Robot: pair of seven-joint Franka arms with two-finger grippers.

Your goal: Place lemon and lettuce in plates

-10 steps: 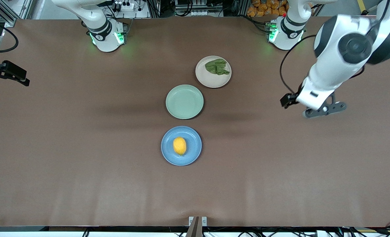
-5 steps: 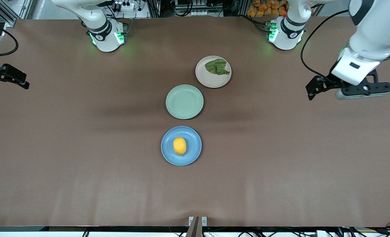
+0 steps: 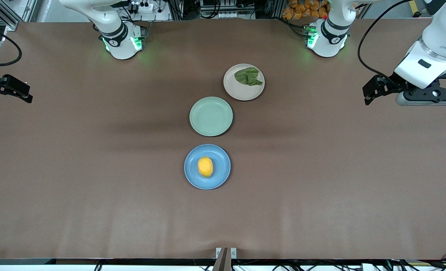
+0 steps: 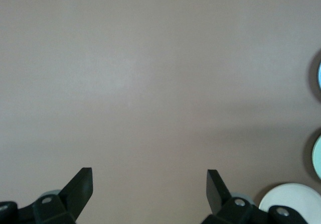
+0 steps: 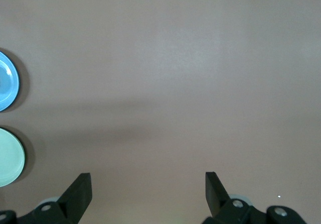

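Observation:
The lemon (image 3: 205, 166) lies in the blue plate (image 3: 223, 158), the plate nearest the front camera. The lettuce (image 3: 248, 76) lies in the beige-pink plate (image 3: 240, 93), nearest the robots' bases. My left gripper (image 3: 367, 94) is open and empty, up over bare table toward the left arm's end, well apart from the plates. In the left wrist view the gripper (image 4: 149, 181) shows both fingers wide apart over bare table. My right gripper (image 3: 28, 96) is open and empty at the right arm's end of the table. The right wrist view shows the gripper (image 5: 148, 183) over bare table.
A pale mint-green plate (image 3: 211, 116) sits between the two task plates and holds nothing. Edges of the blue plate (image 4: 319, 78), mint plate (image 4: 317, 156) and beige plate (image 4: 293, 199) show in the left wrist view. The blue plate (image 5: 6, 81) and mint plate (image 5: 9, 156) show in the right wrist view.
My left arm has swung away from the plates toward its own end of the table, gripper open and empty. The right arm has barely moved. Lemon and lettuce lie as before.

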